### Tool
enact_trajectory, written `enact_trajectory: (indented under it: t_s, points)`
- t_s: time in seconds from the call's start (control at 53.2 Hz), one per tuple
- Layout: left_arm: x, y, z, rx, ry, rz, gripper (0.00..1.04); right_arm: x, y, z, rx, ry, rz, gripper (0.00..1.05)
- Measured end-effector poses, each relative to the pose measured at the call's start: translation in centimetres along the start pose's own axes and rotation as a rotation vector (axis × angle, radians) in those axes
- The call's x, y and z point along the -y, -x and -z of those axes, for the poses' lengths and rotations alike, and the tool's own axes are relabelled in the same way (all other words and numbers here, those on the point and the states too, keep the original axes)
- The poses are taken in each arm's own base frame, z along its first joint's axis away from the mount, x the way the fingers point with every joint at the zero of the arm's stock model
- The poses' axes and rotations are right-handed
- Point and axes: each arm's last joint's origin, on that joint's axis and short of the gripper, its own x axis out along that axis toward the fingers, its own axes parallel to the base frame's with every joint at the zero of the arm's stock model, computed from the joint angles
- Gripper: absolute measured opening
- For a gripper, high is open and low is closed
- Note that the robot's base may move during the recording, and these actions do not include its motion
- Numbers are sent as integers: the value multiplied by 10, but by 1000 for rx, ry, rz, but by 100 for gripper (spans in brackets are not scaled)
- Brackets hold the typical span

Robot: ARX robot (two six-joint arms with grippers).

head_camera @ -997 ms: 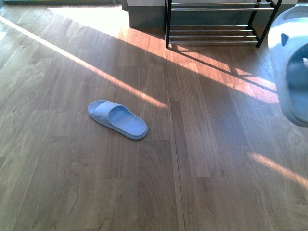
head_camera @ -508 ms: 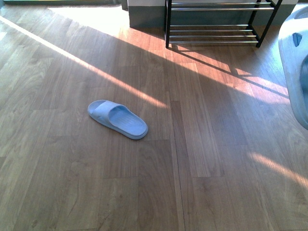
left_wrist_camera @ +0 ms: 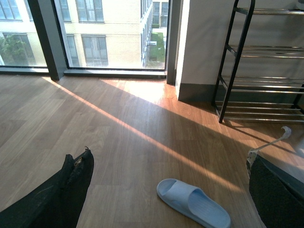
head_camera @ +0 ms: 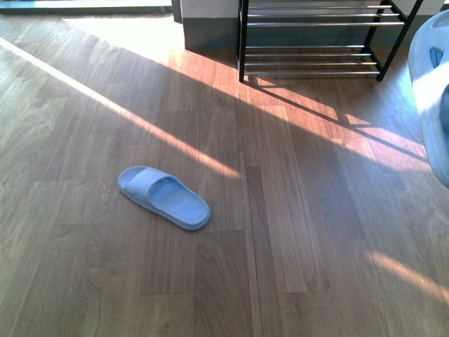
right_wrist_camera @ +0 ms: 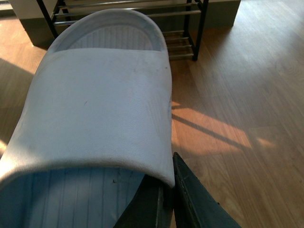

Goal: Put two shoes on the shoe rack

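One pale blue slide (head_camera: 163, 197) lies flat on the wood floor, left of centre in the front view; the left wrist view shows this same slide (left_wrist_camera: 194, 202) on the floor between my left gripper's (left_wrist_camera: 168, 199) open fingers (left_wrist_camera: 71, 190), well below them. A second pale blue slide (right_wrist_camera: 95, 104) fills the right wrist view, and my right gripper (right_wrist_camera: 164, 190) is shut on the edge of its strap. That held slide (head_camera: 433, 91) hangs in the air at the right edge of the front view. The shoe rack (head_camera: 316, 38), black frame with chrome bars, stands at the far wall, beyond the held slide.
A grey-skirted white wall column (head_camera: 207, 21) stands left of the rack. Tall windows (left_wrist_camera: 95, 33) run along the far left. Sunlight stripes cross the wood floor (head_camera: 295, 210).
The front view has shifted: the floor slide and the rack now sit lower in the picture. The held slide stays at the right edge.
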Motion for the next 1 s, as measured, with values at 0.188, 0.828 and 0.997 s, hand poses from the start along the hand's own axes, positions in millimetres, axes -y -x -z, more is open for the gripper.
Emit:
enact_trajectory:
  t_s: [0.188,0.828,0.997]
  points:
    - [0,0,0,0,0,-3,95,-3,0,0,1,3,-17,2]
    - [0,-1,1,-123,65,-124,95,-1,0,0,1,1,-6,2]
    - [9,-29,4,-412,211,-403,95,-1,0,0,1,1,-4,2]
